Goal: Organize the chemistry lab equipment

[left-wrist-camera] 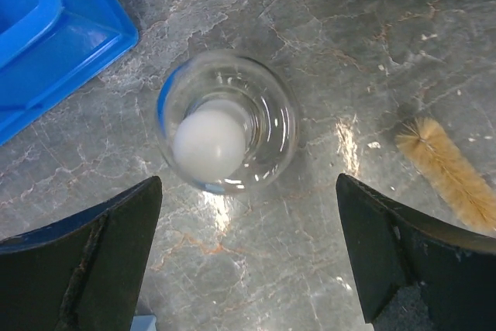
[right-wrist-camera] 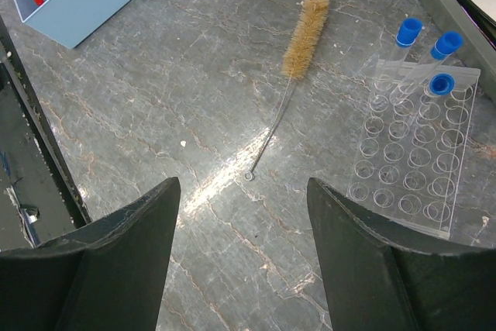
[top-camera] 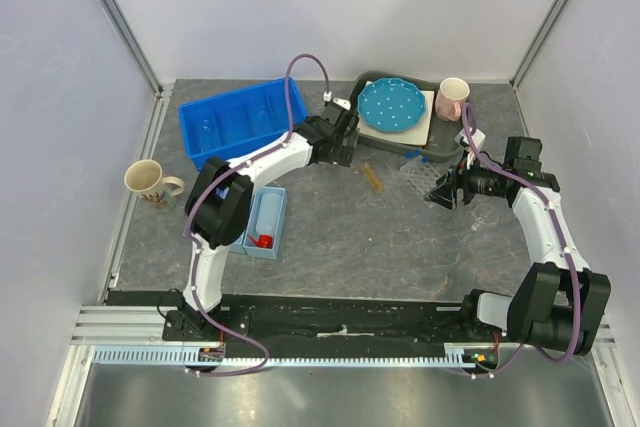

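My left gripper (left-wrist-camera: 248,257) is open just above the table, and a clear glass bottle with a round white cap (left-wrist-camera: 226,122) stands right ahead of its fingers, untouched. In the top view the left gripper (top-camera: 340,147) hides this bottle. My right gripper (right-wrist-camera: 244,261) is open and empty over bare table. Ahead of it lie the amber brush (right-wrist-camera: 306,32) with its wire handle and the clear tube rack (right-wrist-camera: 418,145) holding three blue-capped tubes (right-wrist-camera: 422,44). The red-capped white squeeze bottle (top-camera: 264,219) lies in a small light-blue tray (top-camera: 279,229).
A large blue bin (top-camera: 240,119) stands at the back left, its corner beside the bottle (left-wrist-camera: 46,29). The blue polka-dot plate (top-camera: 392,105) and pink mug (top-camera: 452,97) are at the back, a beige mug (top-camera: 150,182) at the left. A small clear glass piece (top-camera: 483,215) sits near the right arm.
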`<state>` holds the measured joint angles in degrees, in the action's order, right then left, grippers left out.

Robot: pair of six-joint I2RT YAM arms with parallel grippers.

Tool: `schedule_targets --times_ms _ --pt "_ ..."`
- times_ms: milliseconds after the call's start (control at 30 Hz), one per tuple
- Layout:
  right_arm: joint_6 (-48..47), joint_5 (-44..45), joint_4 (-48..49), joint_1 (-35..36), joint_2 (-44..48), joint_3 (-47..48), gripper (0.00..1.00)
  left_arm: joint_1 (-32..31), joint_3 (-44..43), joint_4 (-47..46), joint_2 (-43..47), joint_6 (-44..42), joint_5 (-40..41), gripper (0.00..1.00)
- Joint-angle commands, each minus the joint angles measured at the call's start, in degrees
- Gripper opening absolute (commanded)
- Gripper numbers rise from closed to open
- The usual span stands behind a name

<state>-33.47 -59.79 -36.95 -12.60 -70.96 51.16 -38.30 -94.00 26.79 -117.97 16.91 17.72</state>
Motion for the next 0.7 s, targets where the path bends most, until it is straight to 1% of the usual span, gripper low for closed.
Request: schedule_targets --times_ms 0,133,267,400,667 --pt "-1.95 -1.03 0.91 -0.14 -0.23 2.02 0.74 0.07 -7.06 3.45 -4.19 -3.02 3.73 1.00" --pt "-1.95 -1.03 0.83 -0.23 -0.50 2.02 0.74 0.16 -10.94 4.94 -8.58 -4.16 3.73 1.00" --pt "-2.03 -0.85 0.83 -0.23 -0.76 2.02 0.74 1.04 -13.67 6.17 -11.04 -4.25 3.82 1.00" --pt "-2.03 -0.85 0.74 -0.23 -0.85 2.02 0.74 2.44 -15.16 6.26 -12.19 -4.25 1.63 0.99" --pt "-2.21 -0.59 0.65 -0.23 -1.38 2.02 0.74 3.06 -17.01 6.26 -13.68 -5.65 -2.24 0.99"
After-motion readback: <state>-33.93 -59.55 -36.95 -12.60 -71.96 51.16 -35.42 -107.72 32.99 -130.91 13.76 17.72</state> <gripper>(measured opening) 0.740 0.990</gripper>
